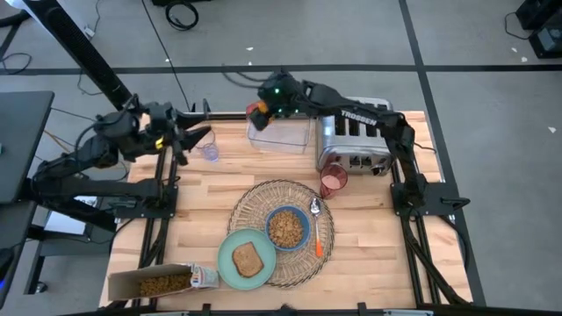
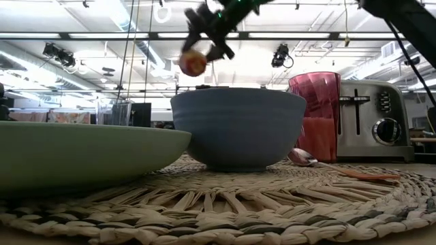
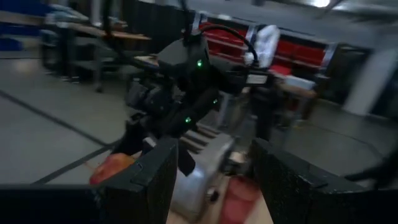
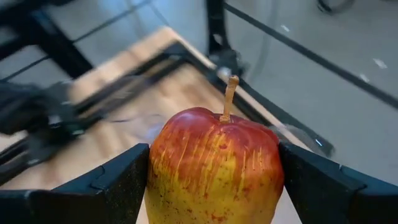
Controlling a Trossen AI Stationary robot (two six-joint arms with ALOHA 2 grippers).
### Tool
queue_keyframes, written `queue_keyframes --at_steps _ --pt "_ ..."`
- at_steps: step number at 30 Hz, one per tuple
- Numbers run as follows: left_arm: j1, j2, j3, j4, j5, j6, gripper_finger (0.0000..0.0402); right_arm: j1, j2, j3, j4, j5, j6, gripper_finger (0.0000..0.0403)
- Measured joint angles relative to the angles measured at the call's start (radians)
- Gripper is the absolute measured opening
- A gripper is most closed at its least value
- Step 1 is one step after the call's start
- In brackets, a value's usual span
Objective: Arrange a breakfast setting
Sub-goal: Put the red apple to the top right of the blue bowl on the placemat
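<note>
My right gripper is shut on an orange-red fruit, high above the table's far edge over a clear box; the fruit also shows in the low view. My left gripper is open and empty at the far left. A round wicker placemat lies at the middle near side. On it stand a blue bowl of cereal, an orange-handled spoon and a pale green plate with toast. A dark red cup stands beside the toaster. My right gripper pinches the fruit's two opposite sides between its two fingers. The fruit sits stem up in the wrist view, lifted clear of the table and of the clear box.
A silver toaster stands at the far right. A cereal box lies on its side at the near left corner. A small clear cup stands by my left gripper. Bare wood shows right of the placemat.
</note>
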Motion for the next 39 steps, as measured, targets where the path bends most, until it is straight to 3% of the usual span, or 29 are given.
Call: queue_keyframes --at_steps 7,10,15,21,32,35,39 --pt "-0.005 -0.045 0.000 -0.005 0.216 -0.048 0.0211 0.178 -0.009 0.000 0.097 0.053 -0.063 0.0329" --pt "-0.042 -0.066 0.000 -0.041 0.246 -0.068 0.0211 0.260 -0.009 -0.015 0.154 0.118 -0.086 0.0329" --pt "-0.128 -0.096 0.000 -0.110 0.234 -0.103 0.0211 0.379 -0.009 -0.081 0.255 0.208 -0.114 0.0328" --pt "-0.208 -0.095 0.000 -0.151 0.190 -0.130 0.0210 0.466 -0.007 -0.268 0.455 0.261 -0.118 0.0327" --pt "-0.302 -0.095 -0.006 -0.332 0.071 -0.178 0.0210 0.517 -0.009 -0.646 0.942 0.349 -0.148 0.0327" --pt "-0.320 -0.117 -0.080 -0.317 0.051 -0.210 0.0210 0.515 -0.006 -0.724 1.088 0.362 -0.168 0.0327" --pt "-0.332 -0.168 -0.232 -0.265 0.036 -0.291 0.0210 0.526 -0.005 -0.790 1.158 0.418 -0.193 0.0326"
